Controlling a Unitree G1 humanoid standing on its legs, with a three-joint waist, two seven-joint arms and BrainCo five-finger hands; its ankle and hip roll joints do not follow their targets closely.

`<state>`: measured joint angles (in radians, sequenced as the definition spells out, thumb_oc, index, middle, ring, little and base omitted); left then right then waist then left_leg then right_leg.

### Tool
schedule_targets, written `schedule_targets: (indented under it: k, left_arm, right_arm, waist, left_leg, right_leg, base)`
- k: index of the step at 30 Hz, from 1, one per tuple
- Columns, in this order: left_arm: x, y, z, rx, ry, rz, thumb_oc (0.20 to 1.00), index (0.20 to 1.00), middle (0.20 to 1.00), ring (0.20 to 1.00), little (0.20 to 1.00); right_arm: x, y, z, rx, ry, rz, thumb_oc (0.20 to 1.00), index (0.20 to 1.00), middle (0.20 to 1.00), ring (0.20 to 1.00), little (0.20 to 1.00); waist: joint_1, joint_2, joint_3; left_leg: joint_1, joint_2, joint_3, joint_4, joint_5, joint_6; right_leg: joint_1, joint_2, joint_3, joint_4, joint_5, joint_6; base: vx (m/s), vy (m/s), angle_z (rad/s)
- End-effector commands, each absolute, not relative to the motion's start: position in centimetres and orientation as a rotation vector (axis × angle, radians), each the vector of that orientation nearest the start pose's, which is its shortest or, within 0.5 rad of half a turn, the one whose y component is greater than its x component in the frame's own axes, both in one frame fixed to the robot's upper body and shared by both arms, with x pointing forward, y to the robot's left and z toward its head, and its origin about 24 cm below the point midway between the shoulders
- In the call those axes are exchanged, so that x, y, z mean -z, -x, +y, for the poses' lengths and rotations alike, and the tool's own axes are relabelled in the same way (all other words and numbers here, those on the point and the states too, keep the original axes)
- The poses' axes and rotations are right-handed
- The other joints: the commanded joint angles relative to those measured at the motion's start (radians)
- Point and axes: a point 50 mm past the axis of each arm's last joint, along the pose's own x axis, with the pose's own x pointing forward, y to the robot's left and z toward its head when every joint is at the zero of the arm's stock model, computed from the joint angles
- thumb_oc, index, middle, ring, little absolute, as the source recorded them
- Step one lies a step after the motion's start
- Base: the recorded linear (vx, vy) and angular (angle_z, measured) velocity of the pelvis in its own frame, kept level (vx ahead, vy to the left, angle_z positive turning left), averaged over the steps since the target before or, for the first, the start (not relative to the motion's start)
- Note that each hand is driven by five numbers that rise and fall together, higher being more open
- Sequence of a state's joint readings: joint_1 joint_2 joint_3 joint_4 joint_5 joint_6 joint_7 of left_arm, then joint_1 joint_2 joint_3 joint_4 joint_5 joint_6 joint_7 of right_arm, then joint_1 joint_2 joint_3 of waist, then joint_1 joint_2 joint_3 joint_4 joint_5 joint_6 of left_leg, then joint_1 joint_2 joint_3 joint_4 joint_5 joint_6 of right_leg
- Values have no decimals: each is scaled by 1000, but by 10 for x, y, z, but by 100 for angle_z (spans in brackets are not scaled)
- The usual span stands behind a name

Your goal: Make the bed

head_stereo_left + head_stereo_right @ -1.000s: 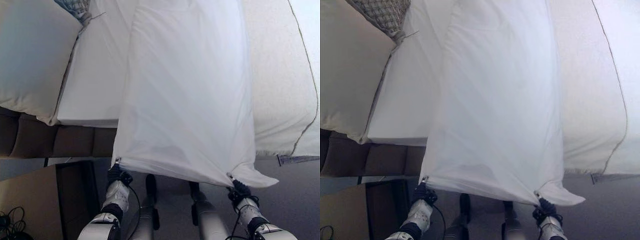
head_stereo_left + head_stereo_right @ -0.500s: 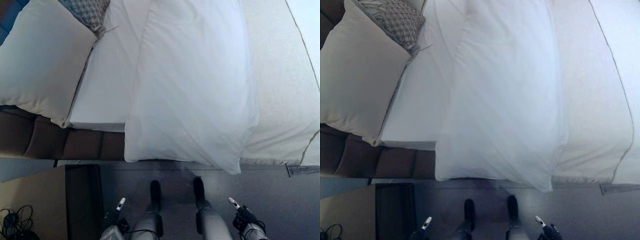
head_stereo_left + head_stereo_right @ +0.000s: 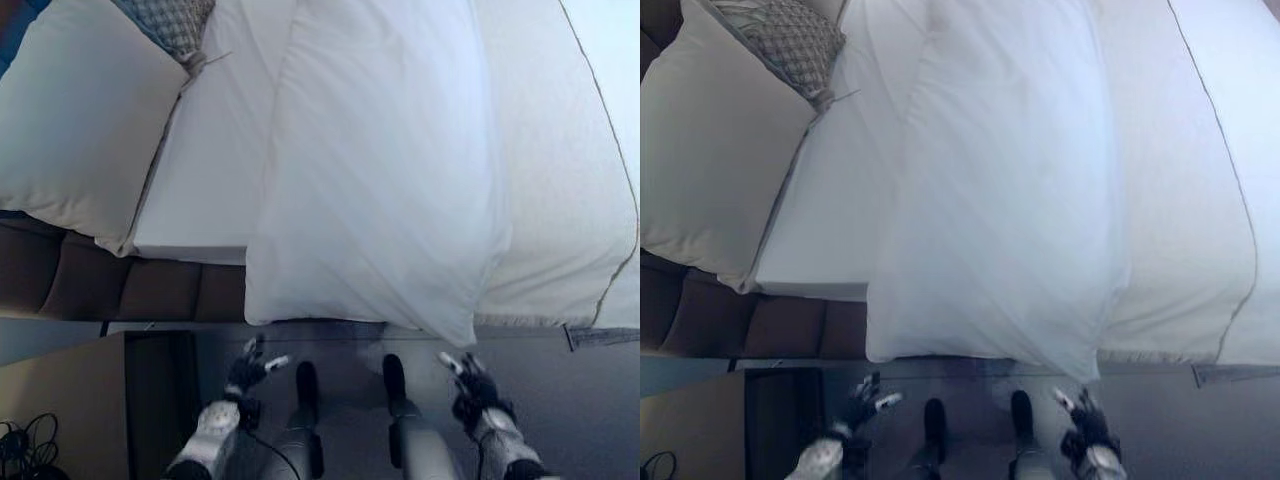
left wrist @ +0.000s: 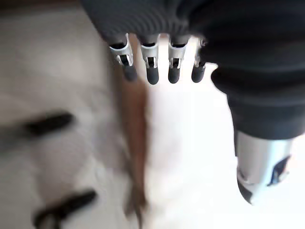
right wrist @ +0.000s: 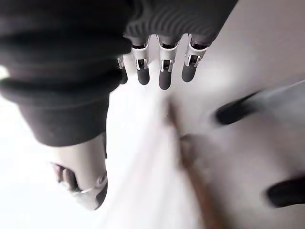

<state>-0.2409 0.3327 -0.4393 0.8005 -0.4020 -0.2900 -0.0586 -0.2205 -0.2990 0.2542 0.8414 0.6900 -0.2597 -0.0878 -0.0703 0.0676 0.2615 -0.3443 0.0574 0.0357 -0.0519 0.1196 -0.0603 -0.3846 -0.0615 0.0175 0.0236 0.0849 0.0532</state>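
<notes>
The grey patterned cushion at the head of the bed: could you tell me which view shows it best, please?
The right eye view: the grey patterned cushion shows its woven pattern there, tucked behind the cream pillow. The left eye view catches just its lower corner at the top edge. The wrist views face the hands' own fingers and blurred surroundings.

One large white duvet is just beyond both hands, overhanging the bed's near edge. Two pillows are counted in all: one cream pillow (image 3: pixel 70 110) farther off, beyond and outward of the left hand (image 3: pixel 248 368); one grey patterned cushion (image 3: pixel 790 40) seen farthest from that hand, tucked behind the cream pillow. One bed (image 3: pixel 570 200) is counted; one dark cabinet (image 3: pixel 150 400) beside the left hand; two hands are seen, the left and the right hand (image 3: pixel 468 378), fingers spread, nothing held.
</notes>
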Motion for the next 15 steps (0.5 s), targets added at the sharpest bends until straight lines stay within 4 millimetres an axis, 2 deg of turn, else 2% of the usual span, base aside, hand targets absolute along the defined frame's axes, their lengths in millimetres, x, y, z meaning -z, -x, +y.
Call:
schedule_targets:
  k: [1, 2, 3, 4, 7, 8, 10, 11, 12, 14, 15]
  left_arm:
    - [24, -287, 157, 418, -64, 249, 1000, 1000, 1000, 1000, 1000]
    - [24, -287, 157, 418, -64, 249, 1000, 1000, 1000, 1000, 1000]
    - [6, -301, 149, 507, -77, 202, 1000, 1000, 1000, 1000, 1000]
    - [6, -301, 149, 507, -77, 202, 1000, 1000, 1000, 1000, 1000]
    - [-23, -322, 131, 675, -123, 166, 1000, 1000, 1000, 1000, 1000]
    - [-44, -335, 117, 748, -147, 117, 1000, 1000, 1000, 1000, 1000]
    - [-50, -339, 114, 759, -151, 110, 1000, 1000, 1000, 1000, 1000]
    - [-72, -350, 108, 796, -192, 57, 1000, 1000, 1000, 1000, 1000]
    - [-72, -350, 108, 796, -192, 57, 1000, 1000, 1000, 1000, 1000]
    - [-96, -362, 99, 865, -224, 28, 1000, 1000, 1000, 1000, 1000]
    - [-96, -362, 99, 865, -224, 28, 1000, 1000, 1000, 1000, 1000]
  right_arm:
    - [27, -284, -196, 9, -207, 242, 1000, 1000, 1000, 1000, 1000]
    - [27, -284, -196, 9, -207, 242, 1000, 1000, 1000, 1000, 1000]
    - [8, -299, -186, -114, -214, 180, 1000, 1000, 1000, 1000, 1000]
    - [7, -299, -186, -114, -214, 180, 1000, 1000, 1000, 1000, 1000]
    - [-15, -316, -172, -310, -203, 156, 1000, 1000, 1000, 1000, 1000]
    - [-27, -326, -158, -416, -195, 155, 1000, 1000, 1000, 1000, 1000]
    - [-33, -330, -152, -441, -201, 143, 1000, 1000, 1000, 1000, 1000]
    - [-47, -340, -145, -480, -209, 115, 1000, 1000, 1000, 1000, 1000]
    - [-48, -340, -145, -481, -209, 115, 1000, 1000, 1000, 1000, 1000]
    - [-69, -353, -134, -593, -240, 105, 1000, 1000, 1000, 1000, 1000]
    - [-69, -353, -134, -593, -240, 104, 1000, 1000, 1000, 1000, 1000]
  waist:
    - [-11, -59, 17]
    - [-11, -59, 17]
    - [-13, -64, 31]
    - [-13, -64, 31]
    - [-20, -68, 60]
    - [-22, -67, 73]
    - [-23, -66, 75]
    - [-25, -63, 86]
    - [-25, -63, 85]
    - [-27, -63, 98]
    - [-27, -63, 97]
  left_leg:
    - [-74, 32, -7, 69, 0, -42]
    - [-75, 32, -7, 70, -1, -42]
    - [-98, 31, -7, 86, -2, -43]
    - [-99, 31, -7, 87, -3, -43]
    - [-158, 28, -14, 146, -11, -46]
    - [-195, 24, -17, 175, -14, -47]
    - [-216, 24, -18, 187, -17, -47]
    - [-256, 24, -15, 218, -21, -48]
    - [-258, 25, -15, 220, -22, -48]
    - [-324, 22, -20, 276, -34, -50]
    - [-327, 22, -20, 277, -34, -50]
  right_leg:
    - [-41, -100, 94, 12, 25, 106]
    - [-41, -100, 95, 13, 25, 106]
    - [-65, -95, 101, 23, 27, 104]
    - [-65, -95, 101, 24, 27, 104]
    - [-114, -88, 106, 61, 24, 100]
    - [-155, -84, 113, 88, 25, 98]
    - [-177, -82, 115, 98, 25, 98]
    - [-220, -78, 118, 121, 26, 99]
    - [-222, -78, 118, 122, 26, 99]
    - [-290, -72, 124, 175, 20, 102]
    - [-292, -71, 124, 177, 20, 102]
  base:
    - [-61, 3, -7]
    - [-98, 2, -4]
    - [-56, 0, -3]
    - [-97, 0, -5]
    - [-102, -5, -4]
    - [-114, 0, 5]
    - [-81, 1, 3]
    - [-53, 4, -1]
    - [-81, 6, -1]
    - [-75, 5, -4]
    - [-72, -2, -2]
